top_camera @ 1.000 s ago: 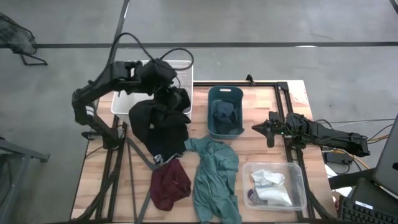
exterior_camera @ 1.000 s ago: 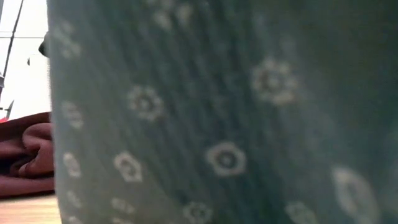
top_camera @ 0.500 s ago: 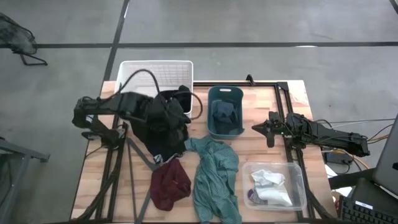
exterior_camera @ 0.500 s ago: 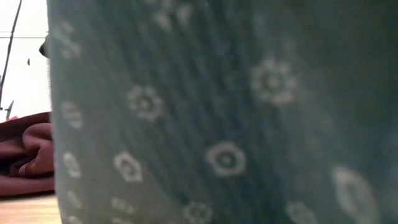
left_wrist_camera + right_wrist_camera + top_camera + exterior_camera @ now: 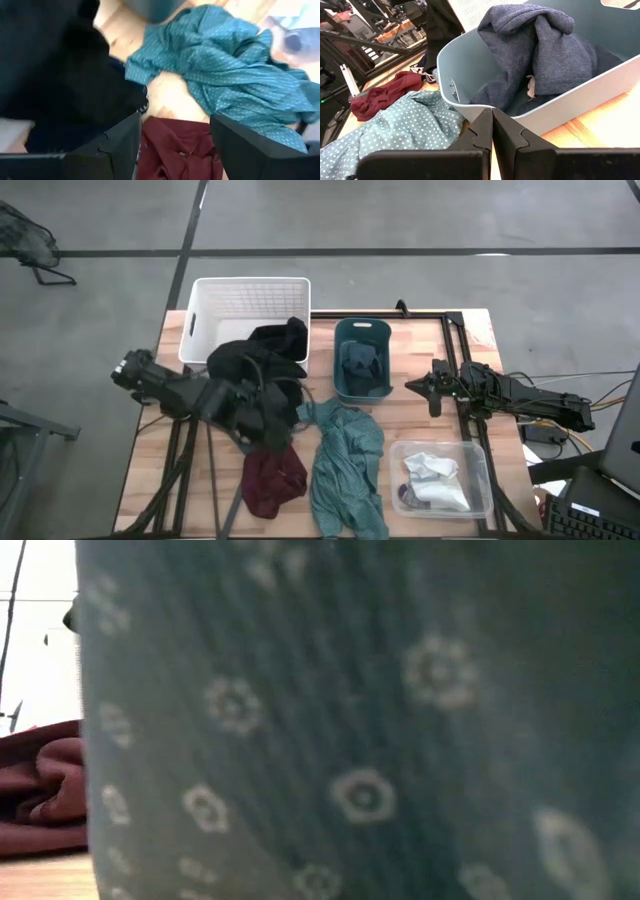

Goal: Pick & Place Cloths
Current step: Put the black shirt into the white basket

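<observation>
From above, the wooden desk (image 5: pixel 410 430) carries the laundry: a large black cloth (image 5: pixel 255 375) spills from the front edge of the white bin (image 5: pixel 250 305) down onto the desk, a maroon cloth (image 5: pixel 272 480) lies just below it, and a teal green cloth (image 5: pixel 345 455) spreads between the maroon one and the clear bin (image 5: pixel 440 477), which holds small white and grey pieces. A dark navy cloth (image 5: pixel 362 365) sits inside the teal bin (image 5: pixel 362 360). The left gripper (image 5: pixel 262 402) hovers well above the black cloth's lower part, while the right gripper (image 5: pixel 418 387) waits at the desk's right side, just beside the teal bin. At desk level, dotted teal fabric (image 5: pixel 360 720) fills nearly the whole frame, with a fold of maroon (image 5: pixel 45 795) at one edge. The left wrist view shows the left gripper (image 5: pixel 175 135) with fingers spread wide and holding nothing — poised above the maroon cloth (image 5: pixel 175 150), black cloth (image 5: pixel 55 75) to one side, teal green cloth (image 5: pixel 235 75) beyond. The right wrist view shows the right gripper (image 5: pixel 492 131) with fingertips pressed together, empty, facing the teal bin (image 5: pixel 580 100) and its navy cloth (image 5: pixel 540 55).
</observation>
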{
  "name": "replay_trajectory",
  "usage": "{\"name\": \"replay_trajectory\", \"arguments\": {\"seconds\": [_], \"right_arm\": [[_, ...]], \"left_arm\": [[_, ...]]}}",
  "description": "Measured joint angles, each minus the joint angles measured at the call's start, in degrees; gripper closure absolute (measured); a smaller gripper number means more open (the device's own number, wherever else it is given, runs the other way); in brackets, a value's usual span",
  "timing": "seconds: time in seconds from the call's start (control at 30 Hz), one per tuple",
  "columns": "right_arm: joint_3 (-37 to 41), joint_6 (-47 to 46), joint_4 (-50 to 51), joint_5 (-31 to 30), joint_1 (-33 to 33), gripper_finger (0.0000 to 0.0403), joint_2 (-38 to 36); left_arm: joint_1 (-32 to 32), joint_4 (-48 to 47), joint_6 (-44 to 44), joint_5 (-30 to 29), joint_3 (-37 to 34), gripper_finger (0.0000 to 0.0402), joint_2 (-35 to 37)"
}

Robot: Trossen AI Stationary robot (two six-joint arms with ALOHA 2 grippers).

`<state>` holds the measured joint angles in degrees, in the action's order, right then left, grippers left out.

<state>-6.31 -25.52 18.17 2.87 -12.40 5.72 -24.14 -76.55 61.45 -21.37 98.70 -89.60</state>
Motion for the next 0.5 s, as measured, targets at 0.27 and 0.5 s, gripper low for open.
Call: {"name": "replay_trajectory", "arguments": {"seconds": [0.27, 0.5], "right_arm": [[0.0, 0.0, 0.0, 0.0, -0.01, 0.0394, 0.0], [0.0, 0.0, 0.0, -0.02, 0.01, 0.0394, 0.0]], "left_arm": [[-4.22, 2.47, 21.89, -3.71, -12.05, 0.0161, -0.02], [-3.9, 5.44, 38.62, -12.08, -22.85, 0.0161, -0.02]]}}
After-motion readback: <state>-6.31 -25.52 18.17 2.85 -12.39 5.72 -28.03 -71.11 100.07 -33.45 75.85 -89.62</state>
